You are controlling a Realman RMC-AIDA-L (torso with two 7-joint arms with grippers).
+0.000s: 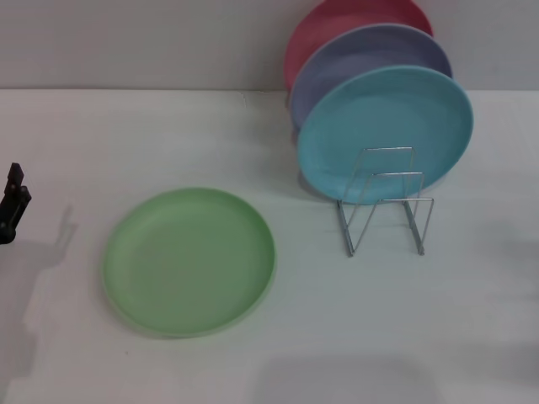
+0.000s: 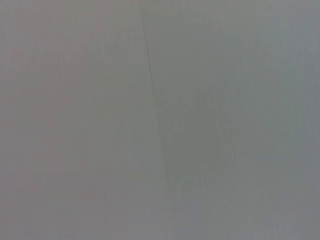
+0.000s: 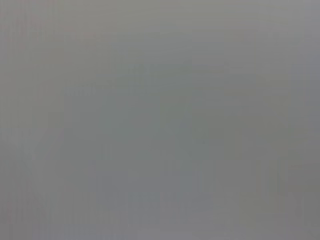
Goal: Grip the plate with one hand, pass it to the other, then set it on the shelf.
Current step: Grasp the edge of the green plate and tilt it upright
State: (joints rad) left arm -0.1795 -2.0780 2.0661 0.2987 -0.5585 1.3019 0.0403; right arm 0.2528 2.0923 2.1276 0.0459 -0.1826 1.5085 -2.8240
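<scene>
The light-green plate (image 1: 189, 261) lies flat on the white table, left of centre in the head view. The silver wire plate rack (image 1: 386, 202) stands to its right, with its front slots free. My left gripper (image 1: 12, 204) shows only as a black tip at the far left edge, well left of the plate and apart from it. My right gripper is out of view. Both wrist views show only plain grey surface.
A turquoise-blue plate (image 1: 385, 131), a lavender plate (image 1: 370, 59) and a pink plate (image 1: 337, 25) stand upright in the back of the rack. The white table (image 1: 126, 135) ends at a grey wall behind.
</scene>
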